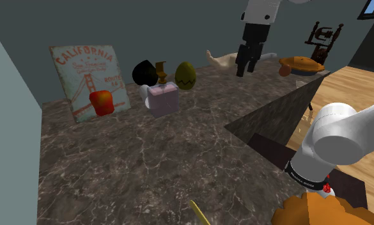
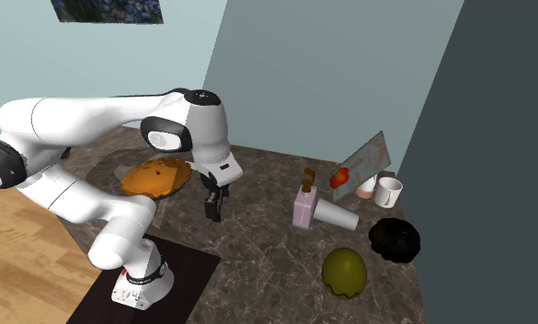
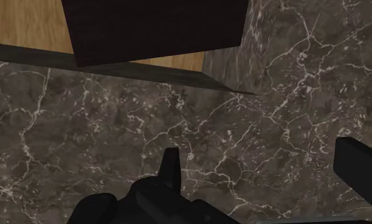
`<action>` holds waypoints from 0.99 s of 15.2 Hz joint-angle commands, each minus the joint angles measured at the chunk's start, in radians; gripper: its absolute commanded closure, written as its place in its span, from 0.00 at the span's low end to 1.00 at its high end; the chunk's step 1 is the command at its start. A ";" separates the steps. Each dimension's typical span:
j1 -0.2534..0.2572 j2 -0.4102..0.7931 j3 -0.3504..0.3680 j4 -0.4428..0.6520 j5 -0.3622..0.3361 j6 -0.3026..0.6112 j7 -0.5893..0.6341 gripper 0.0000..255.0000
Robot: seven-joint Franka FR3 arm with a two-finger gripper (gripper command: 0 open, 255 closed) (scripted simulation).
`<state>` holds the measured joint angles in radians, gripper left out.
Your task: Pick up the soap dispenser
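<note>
The all-black two-finger gripper (image 1: 242,69) of a white Franka arm is hanging released, its fingers (image 3: 171,167) standing apart, above a dark, white-veined marble counter (image 1: 147,166). It is hovering well apart from the pale lilac, box-shaped soap dispenser with a brown pump (image 1: 163,97).

The dispenser is standing upright and untouched on the counter. A white cylinder (image 2: 337,215) is lying on its side just beside the dispenser. In the shoulder view, a rumpled black lump (image 1: 143,71) and an olive-green egg-shaped object (image 1: 185,75) are sitting close behind the dispenser. A "California" bridge poster (image 1: 83,77) is leaning against the wall to the dispenser's left in that view, with a red pepper-shaped object (image 1: 101,102) in front of it. An orange-brown pie (image 1: 300,64) is sitting beyond the gripper, far from the dispenser.
</note>
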<state>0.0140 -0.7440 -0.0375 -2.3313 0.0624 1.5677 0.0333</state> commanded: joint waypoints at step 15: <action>0.040 0.325 0.156 0.158 0.124 0.376 0.228 0.00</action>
<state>0.0514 -0.4533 0.1051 -2.1981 0.1816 1.9158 0.2417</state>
